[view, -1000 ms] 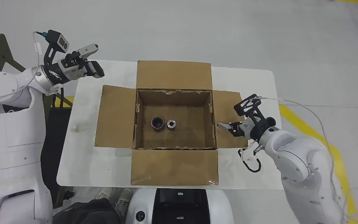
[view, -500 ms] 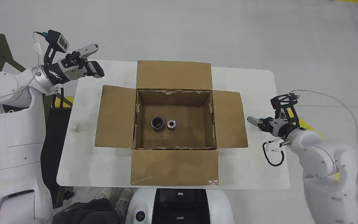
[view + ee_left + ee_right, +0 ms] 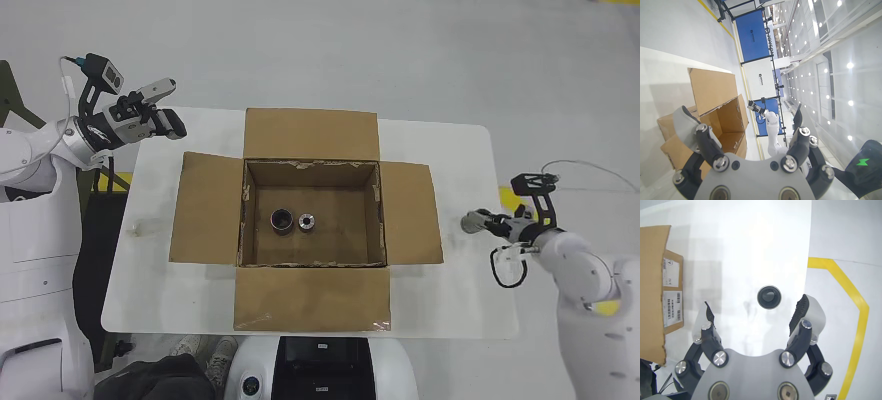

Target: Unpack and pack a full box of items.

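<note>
The left arm is held up over the far left corner of the white table, off to the side of the cardboard box. The left gripper points sideways across the table toward the box. Its two fingers are spread wide, with nothing between them.

The right arm is bent low by the right edge of the table, well apart from the box. The right gripper points at a slant, more sideways than down. Its fingers are wide apart too and hold nothing. A small round black part with a shiny rim sits on the table just past the fingertips. It is in line with the gap and touches neither finger.

The box stands in the middle of the table with all four flaps folded out flat. Two small round things lie side by side on its floor, a dark cup and a silver ring. They are too small to tell what they really are.

From the top, the round black part and the right gripper's tips run together into one grey spot, so they cannot be told apart there. In the right wrist view the box flap is cut off at the edge, and a white label with bar codes shows on the box's side. In the left wrist view the box walls hide its floor, and one finger covers part of the box.
</note>
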Available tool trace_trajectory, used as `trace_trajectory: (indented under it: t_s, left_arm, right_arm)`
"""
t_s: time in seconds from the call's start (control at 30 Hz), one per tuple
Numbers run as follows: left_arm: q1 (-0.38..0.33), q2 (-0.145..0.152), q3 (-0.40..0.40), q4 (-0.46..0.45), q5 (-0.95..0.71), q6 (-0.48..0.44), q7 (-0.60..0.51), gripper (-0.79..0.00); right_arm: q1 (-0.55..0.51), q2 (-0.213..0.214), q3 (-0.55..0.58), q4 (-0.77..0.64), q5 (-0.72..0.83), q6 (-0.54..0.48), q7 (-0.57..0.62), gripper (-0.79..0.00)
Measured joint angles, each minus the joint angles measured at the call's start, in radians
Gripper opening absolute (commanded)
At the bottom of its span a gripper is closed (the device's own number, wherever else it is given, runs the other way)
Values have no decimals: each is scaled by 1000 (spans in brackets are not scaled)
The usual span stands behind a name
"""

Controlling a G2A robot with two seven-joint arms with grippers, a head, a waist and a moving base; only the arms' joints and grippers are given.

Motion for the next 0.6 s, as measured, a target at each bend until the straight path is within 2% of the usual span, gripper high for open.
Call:
trace_trajectory:
  t_s: [0.6]
  left_arm:
    - [0, 0, 0, 0, 0, 0, 0, 0]
  right_arm:
    - [120, 7, -105, 209, -14, 19, 1, 0]
